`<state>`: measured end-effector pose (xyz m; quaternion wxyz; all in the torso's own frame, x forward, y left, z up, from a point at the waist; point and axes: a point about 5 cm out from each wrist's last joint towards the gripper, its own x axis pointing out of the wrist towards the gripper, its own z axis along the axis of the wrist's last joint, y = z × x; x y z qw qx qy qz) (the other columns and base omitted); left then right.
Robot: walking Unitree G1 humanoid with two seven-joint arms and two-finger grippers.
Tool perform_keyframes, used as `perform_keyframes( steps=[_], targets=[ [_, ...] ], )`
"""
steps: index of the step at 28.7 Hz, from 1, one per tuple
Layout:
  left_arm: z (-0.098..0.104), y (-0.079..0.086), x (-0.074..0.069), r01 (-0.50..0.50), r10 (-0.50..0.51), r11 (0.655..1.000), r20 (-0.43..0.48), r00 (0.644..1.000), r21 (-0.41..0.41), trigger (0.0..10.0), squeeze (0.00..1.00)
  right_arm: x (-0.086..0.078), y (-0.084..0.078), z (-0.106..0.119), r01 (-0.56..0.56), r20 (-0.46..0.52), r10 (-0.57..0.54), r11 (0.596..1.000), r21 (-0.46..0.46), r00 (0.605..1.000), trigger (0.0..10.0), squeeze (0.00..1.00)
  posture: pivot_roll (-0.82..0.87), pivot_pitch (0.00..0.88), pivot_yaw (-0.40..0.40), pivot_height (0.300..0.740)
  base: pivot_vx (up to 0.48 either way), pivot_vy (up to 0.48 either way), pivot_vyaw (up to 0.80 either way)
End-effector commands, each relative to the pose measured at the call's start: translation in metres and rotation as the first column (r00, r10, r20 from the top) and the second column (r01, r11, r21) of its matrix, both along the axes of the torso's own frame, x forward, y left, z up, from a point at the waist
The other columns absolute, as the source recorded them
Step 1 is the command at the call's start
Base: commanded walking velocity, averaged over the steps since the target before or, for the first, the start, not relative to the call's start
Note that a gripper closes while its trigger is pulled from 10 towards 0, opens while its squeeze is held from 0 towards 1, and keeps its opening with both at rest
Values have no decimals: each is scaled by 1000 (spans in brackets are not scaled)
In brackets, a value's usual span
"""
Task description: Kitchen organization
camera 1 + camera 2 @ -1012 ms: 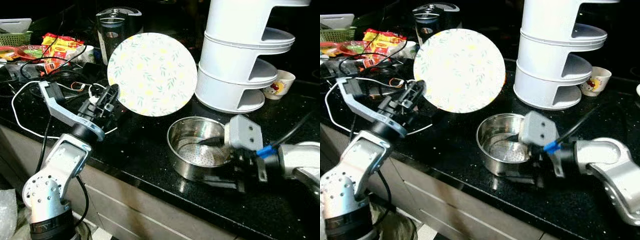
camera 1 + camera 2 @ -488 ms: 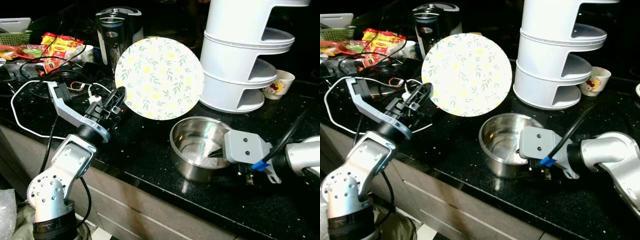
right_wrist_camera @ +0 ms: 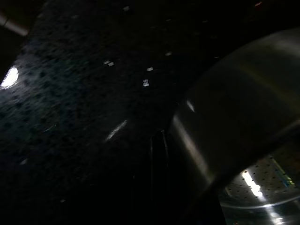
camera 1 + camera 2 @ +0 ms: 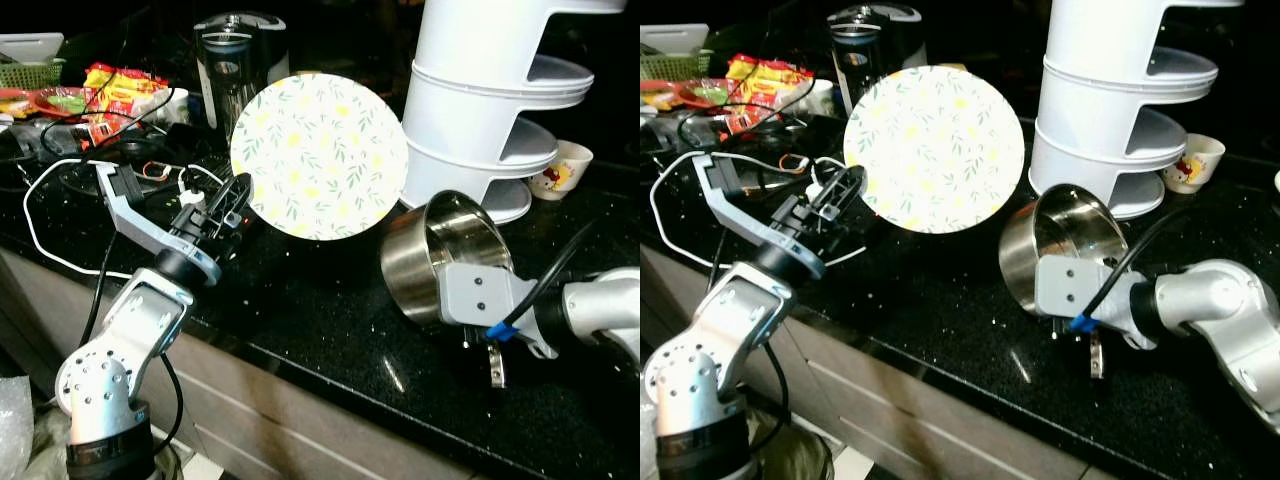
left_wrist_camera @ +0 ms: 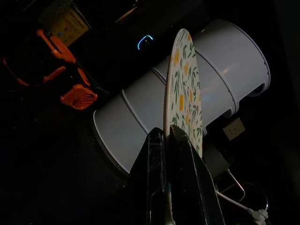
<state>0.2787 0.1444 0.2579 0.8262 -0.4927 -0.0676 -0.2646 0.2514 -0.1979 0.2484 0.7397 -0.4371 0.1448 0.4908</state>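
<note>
A round plate (image 4: 320, 155) with yellow flowers and green leaves stands upright above the black counter (image 4: 300, 320). My left gripper (image 4: 238, 200) is shut on its lower left rim; the wrist view looks along its edge (image 5: 180, 108). A steel pot (image 4: 435, 258) with a perforated bottom is lifted and tipped on its side, mouth facing right and up. My right gripper (image 4: 462, 318) is shut on the pot's rim, and the right wrist view has the steel wall (image 3: 234, 126) close up.
A white tiered rack (image 4: 490, 110) stands right behind the plate and pot. A small printed cup (image 4: 560, 168) sits to its right. A kettle (image 4: 240, 60), cables (image 4: 60, 170), snack packets (image 4: 120, 95) and a green basket (image 4: 25, 75) crowd the back left.
The right gripper has raised the steel pot off the counter and tipped it onto its side. The left gripper and plate moved slightly right a second ago, then held still.
</note>
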Motion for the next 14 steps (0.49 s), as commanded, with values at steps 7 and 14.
perform_keyframes(
  steps=[7,14],
  targets=[
    [-1,-1,1,1,-1,1000,-9,1000,0,10000,0,25,-18,25,148,204,-199,959,241,958,0,0,2,0,2,740,0,0,0],
    [-1,-4,1,19,-19,1000,-2,1000,-5,10000,0,53,-59,42,371,213,-578,721,585,787,0,0,-4,0,3,740,0,0,0]
  ],
)
